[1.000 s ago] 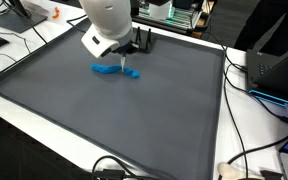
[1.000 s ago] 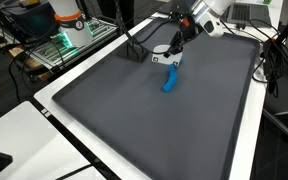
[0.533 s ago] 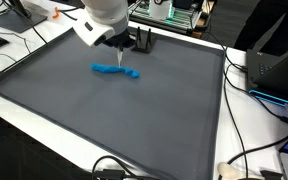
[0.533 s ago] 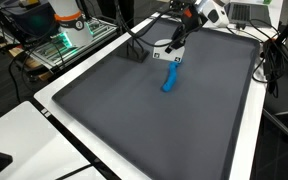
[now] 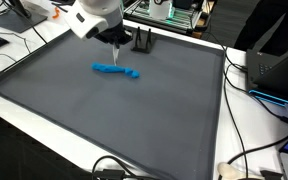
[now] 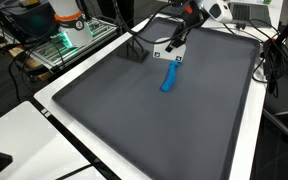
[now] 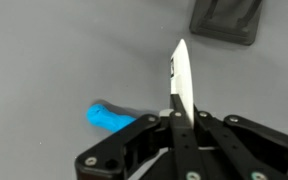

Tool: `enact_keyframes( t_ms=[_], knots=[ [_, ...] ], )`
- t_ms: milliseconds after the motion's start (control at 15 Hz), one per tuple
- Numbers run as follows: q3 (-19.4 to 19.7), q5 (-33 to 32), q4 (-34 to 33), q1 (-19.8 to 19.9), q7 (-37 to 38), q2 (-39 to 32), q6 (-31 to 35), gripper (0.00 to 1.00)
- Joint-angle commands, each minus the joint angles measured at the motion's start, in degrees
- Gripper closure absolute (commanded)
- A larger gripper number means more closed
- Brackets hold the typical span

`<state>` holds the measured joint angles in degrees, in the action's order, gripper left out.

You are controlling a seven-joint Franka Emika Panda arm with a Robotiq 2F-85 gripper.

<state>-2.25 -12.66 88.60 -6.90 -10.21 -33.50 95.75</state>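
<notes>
Over the last second the gripper (image 5: 118,42) rises off the blue object (image 5: 116,70), drifting toward eleven o'clock in an exterior view, so its fingertips, a second ago just above the object's three o'clock half, now stand well clear at its twelve o'clock.

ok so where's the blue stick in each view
In an exterior view: the blue stick lies left of centre in the upper half, on the grey mat.
In an exterior view: the stick is right of centre, upper half.
Wrist view: its end shows at lower left.
Shared landmark: the black block nearby.
</notes>
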Motion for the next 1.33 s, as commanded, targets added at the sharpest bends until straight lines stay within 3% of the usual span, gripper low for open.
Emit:
enact_keyframes(
  t_ms=[0, 1267],
  knots=[
    [0.11, -1.63, 1.45, 0.48, 1.13, 0.59, 2.82, 0.99],
    [0.83, -0.52, 4.93, 0.97, 4.96, -1.20, 13.80, 0.99]
  ],
)
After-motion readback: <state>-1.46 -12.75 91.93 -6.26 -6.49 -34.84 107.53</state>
